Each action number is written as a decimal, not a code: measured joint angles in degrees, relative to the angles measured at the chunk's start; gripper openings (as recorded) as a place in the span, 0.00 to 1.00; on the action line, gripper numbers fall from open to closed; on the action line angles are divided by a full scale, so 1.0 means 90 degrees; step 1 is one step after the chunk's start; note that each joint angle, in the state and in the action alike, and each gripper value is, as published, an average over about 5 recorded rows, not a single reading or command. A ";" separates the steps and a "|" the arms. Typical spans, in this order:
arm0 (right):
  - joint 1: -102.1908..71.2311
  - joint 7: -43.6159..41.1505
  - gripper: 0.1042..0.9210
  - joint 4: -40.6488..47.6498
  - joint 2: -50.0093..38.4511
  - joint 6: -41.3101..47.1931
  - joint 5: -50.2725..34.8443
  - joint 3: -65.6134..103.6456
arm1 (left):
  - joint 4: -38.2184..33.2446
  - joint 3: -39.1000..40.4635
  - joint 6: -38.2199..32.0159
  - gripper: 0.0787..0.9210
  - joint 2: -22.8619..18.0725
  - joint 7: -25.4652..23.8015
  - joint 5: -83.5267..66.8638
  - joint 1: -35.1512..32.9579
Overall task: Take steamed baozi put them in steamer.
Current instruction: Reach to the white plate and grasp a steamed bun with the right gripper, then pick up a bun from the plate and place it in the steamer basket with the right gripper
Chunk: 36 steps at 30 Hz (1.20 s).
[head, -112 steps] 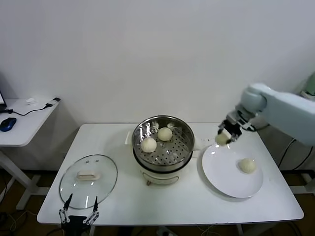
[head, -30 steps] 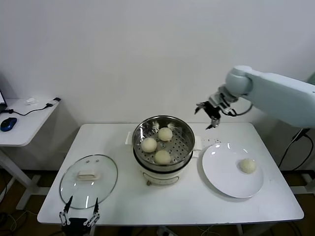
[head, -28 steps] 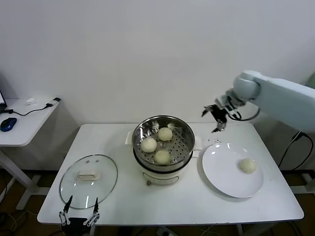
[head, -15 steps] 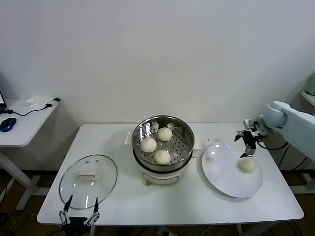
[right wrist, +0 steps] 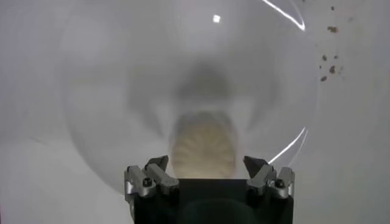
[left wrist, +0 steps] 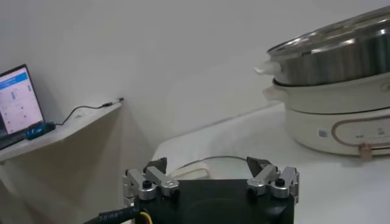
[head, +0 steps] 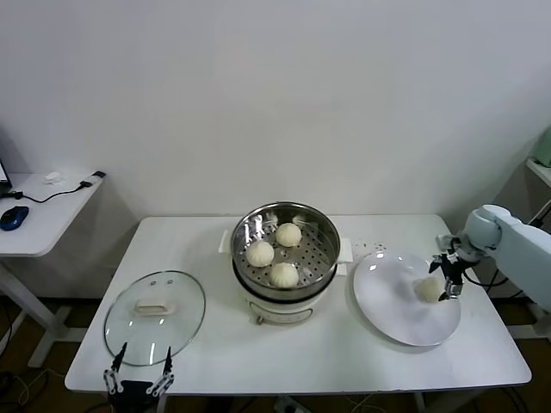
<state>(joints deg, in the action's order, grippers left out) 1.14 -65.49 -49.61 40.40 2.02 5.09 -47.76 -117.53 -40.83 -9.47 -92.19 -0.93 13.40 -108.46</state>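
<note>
Three steamed baozi (head: 259, 253) (head: 288, 234) (head: 283, 274) lie on the perforated floor of the steel steamer (head: 324, 229) at the table's middle. One more baozi (head: 428, 290) (right wrist: 203, 147) rests on the white plate (head: 392, 308) at the right. My right gripper (head: 449, 280) (right wrist: 207, 165) hangs open right over that baozi, a finger on each side, without touching it. My left gripper (head: 138, 374) (left wrist: 209, 168) is parked open and empty at the table's front left edge.
A round glass lid with a white handle (head: 155, 305) lies flat at the front left, just beyond the left gripper. A side desk with a blue mouse (head: 13, 216) stands left of the table. Crumbs (right wrist: 328, 62) dot the tabletop beside the plate.
The right gripper dropped the third baozi in the steamer, then swung empty from above the steamer rightward and down to the plate's last baozi. The left arm has not moved.
</note>
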 measured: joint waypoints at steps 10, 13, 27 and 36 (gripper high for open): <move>-0.0176 -0.0021 0.81 0.0297 0.0194 -0.0059 0.0255 0.0218 | 0.0022 0.0010 -0.0004 0.88 -0.0001 -0.0003 0.0002 -0.0005; -0.0189 -0.0022 0.71 0.0337 0.0210 -0.0060 0.0272 0.0241 | 0.0035 0.0018 -0.0008 0.88 -0.0001 -0.0004 -0.0006 -0.0005; -0.0054 -0.0026 0.52 0.0302 0.0153 0.0055 0.0023 0.0113 | 0.0034 0.0017 -0.0052 0.88 -0.0001 -0.0005 -0.0027 -0.0036; 0.0963 0.0061 0.52 0.0049 0.0209 0.0356 -0.1061 -0.0828 | 0.0064 0.0092 -0.0076 0.88 -0.0001 -0.0007 -0.0059 -0.0028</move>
<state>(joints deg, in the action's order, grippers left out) 9.81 -64.94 -49.17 42.28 5.22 -4.45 -55.21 -116.95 -40.00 -10.16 -92.20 -1.00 12.87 -108.71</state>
